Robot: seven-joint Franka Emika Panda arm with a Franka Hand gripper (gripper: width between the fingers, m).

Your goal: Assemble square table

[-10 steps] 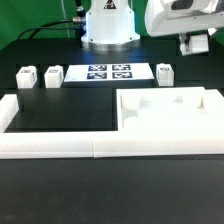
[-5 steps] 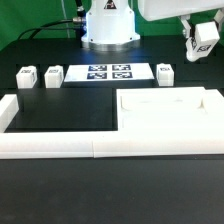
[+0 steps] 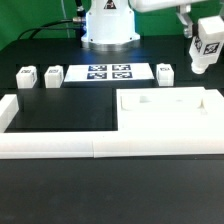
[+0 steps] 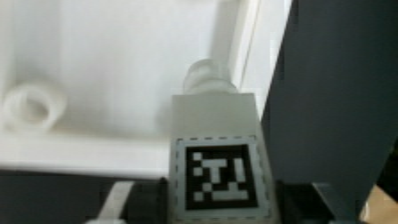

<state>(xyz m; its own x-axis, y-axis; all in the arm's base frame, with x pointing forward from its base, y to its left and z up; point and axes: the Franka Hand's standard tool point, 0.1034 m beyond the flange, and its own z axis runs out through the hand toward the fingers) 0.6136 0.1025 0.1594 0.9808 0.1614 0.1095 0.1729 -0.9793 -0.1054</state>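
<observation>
While the tool [image 3: 205, 38] hangs in the air at the exterior view's right, it is clenched on one leg block [image 3: 208, 52], the block's tag facing the camera; the wrist view confirms the hold, the tagged block [image 4: 217, 165] sitting between the two fingers [image 4: 125, 200]. Beneath and just ahead of it lies the slab [image 3: 170, 110] of the square table, flat on the table [image 3: 60, 110] and pressed into the corner of the border rail [image 3: 60, 147]; that seating is judged to keep the slab from sliding while legs are fitted. Round sockets [image 4: 210, 72] show on the slab's upper face in the wrist view; the held block appears lined up near one, which suggests insertion is the step in hand. Three loose leg blocks [image 3: 25, 77] stand in a row with the marker board [image 3: 108, 72], well apart from the slab and within reach; none is fitted yet. Risk noted: a tilted block may jam at the socket mouth.
</observation>
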